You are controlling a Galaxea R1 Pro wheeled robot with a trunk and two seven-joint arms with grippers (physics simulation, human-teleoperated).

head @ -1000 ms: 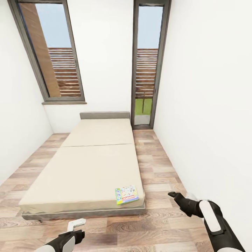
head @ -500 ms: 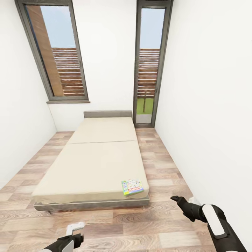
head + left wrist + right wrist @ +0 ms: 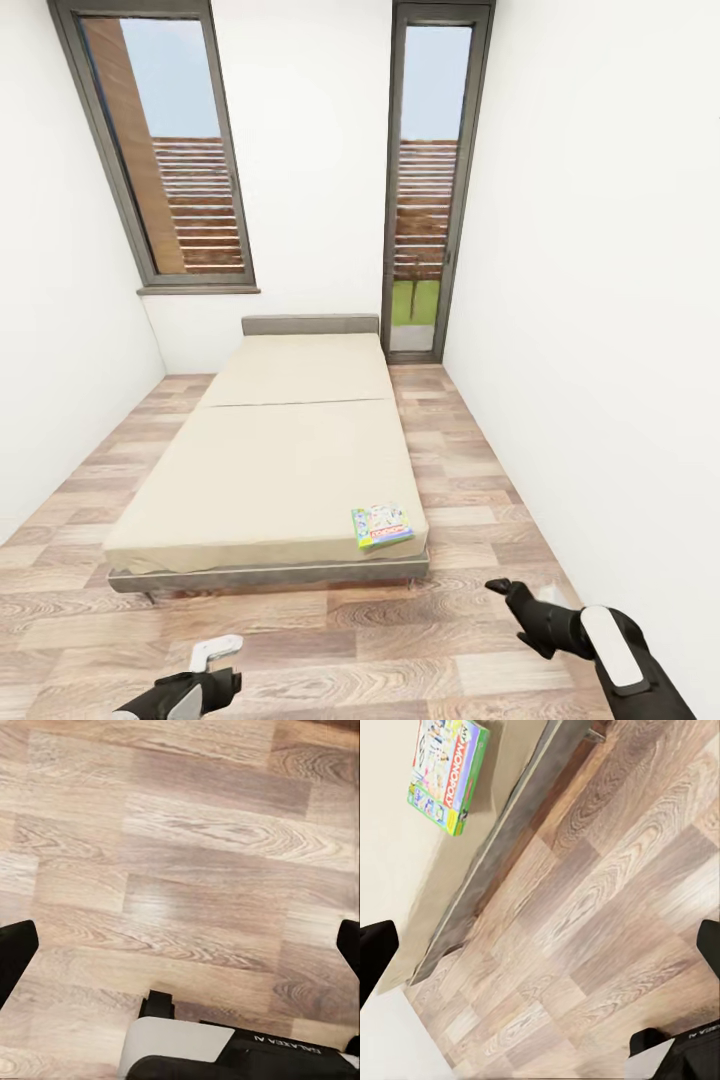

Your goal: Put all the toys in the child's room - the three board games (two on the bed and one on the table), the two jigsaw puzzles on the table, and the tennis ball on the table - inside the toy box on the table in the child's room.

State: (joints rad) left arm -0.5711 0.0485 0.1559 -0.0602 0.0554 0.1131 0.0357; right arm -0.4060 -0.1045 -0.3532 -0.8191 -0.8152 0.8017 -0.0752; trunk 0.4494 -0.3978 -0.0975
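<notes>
One board game (image 3: 381,525) lies at the bed's (image 3: 270,440) near corner — both grippers, left (image 3: 205,668) and right (image 3: 512,597), spread wide and empty — so a clumsy reach could nudge it off the edge.

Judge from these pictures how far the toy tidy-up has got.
Nothing looks done here. One board game lies at the bed's near corner. The left gripper and right gripper are open over the floor, holding nothing. Picking up and boxing remain.
</notes>
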